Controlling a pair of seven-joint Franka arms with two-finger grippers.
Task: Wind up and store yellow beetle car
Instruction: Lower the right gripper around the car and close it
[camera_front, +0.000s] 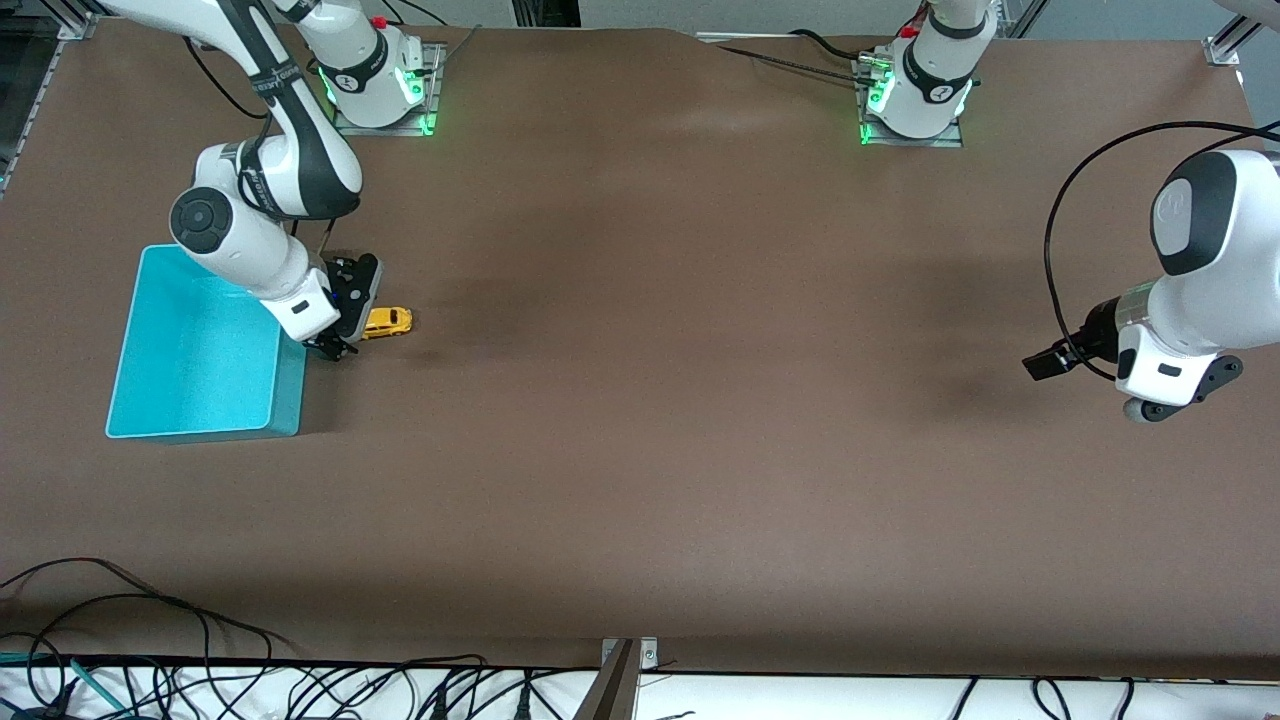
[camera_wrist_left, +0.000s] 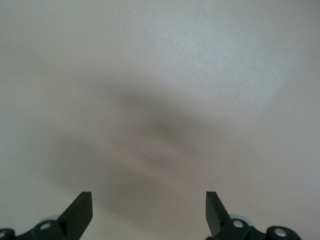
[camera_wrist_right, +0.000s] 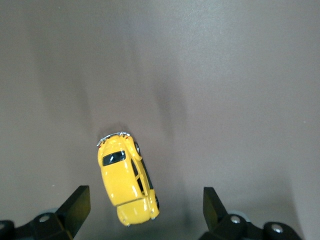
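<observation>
The yellow beetle car (camera_front: 388, 321) stands on its wheels on the brown table, just beside the turquoise bin (camera_front: 290, 400), toward the left arm's end from it. My right gripper (camera_front: 333, 348) is low over the table between the bin and the car. In the right wrist view the gripper (camera_wrist_right: 144, 196) is open, and one end of the car (camera_wrist_right: 125, 180) lies between the fingers without touching them. My left gripper (camera_front: 1150, 410) waits over bare table at the left arm's end. It is open and empty in the left wrist view (camera_wrist_left: 149, 200).
The bin is open-topped and holds nothing that I can see. The right arm's elbow (camera_front: 215, 225) hangs over the bin's edge nearest the robot bases. Cables (camera_front: 150, 680) lie along the table edge nearest the front camera.
</observation>
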